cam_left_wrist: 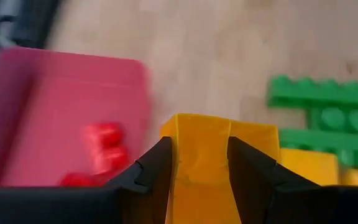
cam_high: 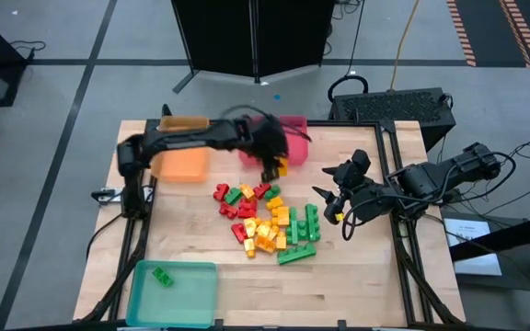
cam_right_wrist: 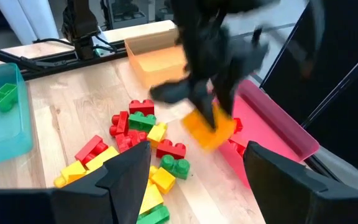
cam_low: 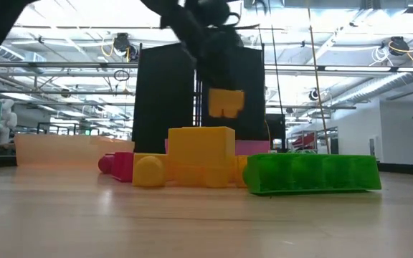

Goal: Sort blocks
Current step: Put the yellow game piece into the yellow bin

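Observation:
My left gripper (cam_high: 272,165) hangs over the near edge of the red tray (cam_high: 293,129), shut on a yellow-orange block (cam_low: 226,102) that is well above the table. The same block shows between the fingers in the left wrist view (cam_left_wrist: 201,165) and in the right wrist view (cam_right_wrist: 210,129). A pile of red, yellow-orange and green blocks (cam_high: 267,221) lies on the table's middle. Red blocks (cam_left_wrist: 101,149) lie in the red tray. My right gripper (cam_high: 331,204) waits open to the right of the pile, holding nothing. My left gripper pinches the yellow-orange block by two opposite sides (cam_left_wrist: 199,140) between its two fingers (cam_left_wrist: 151,171). The fingers slant down from the table's left. The block is lifted clear of the table and tray, tilted, and sticks out below the fingertips.
An orange tray (cam_high: 180,158) stands at the far left beside the red one. A teal tray (cam_high: 173,292) at the near left edge holds one green block (cam_high: 162,276). Long green blocks (cam_high: 300,241) lie on the pile's right side. Bare wood lies at the near right.

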You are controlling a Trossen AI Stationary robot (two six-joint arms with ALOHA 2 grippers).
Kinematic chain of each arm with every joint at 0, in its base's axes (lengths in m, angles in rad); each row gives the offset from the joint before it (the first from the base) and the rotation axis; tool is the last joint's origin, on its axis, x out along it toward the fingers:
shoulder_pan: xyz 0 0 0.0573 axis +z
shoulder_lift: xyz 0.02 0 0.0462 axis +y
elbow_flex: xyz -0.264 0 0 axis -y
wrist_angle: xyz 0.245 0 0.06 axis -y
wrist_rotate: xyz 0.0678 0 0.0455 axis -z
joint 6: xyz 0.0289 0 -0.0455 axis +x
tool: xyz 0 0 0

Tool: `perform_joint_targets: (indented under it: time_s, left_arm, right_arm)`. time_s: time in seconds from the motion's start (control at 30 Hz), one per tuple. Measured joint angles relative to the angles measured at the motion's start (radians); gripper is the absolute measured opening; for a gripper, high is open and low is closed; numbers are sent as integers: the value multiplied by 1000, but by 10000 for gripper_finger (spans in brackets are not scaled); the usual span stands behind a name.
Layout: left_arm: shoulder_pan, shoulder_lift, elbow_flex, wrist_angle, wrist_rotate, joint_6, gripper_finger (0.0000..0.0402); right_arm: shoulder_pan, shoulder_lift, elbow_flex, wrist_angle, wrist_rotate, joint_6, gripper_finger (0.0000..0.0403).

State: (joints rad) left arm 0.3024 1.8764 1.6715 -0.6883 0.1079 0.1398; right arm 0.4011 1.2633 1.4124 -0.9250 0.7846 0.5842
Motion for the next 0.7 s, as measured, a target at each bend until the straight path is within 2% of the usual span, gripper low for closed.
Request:
perform_joint_targets:
  time_s: [0.13, 0.3, 0.43, 0.53, 0.7]
  left_arm:
    - [92, -143, -96, -59, -42, -1, 133]
    - [223, -352, -304, -78, -137, -6, 133]
    - [325, -520, -494, -78, -211, -72, 133]
    - [369, -615, -609, -69, -256, -138, 133]
    - [398, -709, -743, -109, -412, -242, 133]
  right_arm:
    - [0, 0, 0, 0, 0, 0, 249]
    - [0, 0, 0, 1, 0, 0, 249]
    - [0, 0, 0, 0, -1, -1, 249]
    - [0, 0, 0, 1, 0, -10, 249]
    - [0, 0, 0, 12, 2, -20, 249]
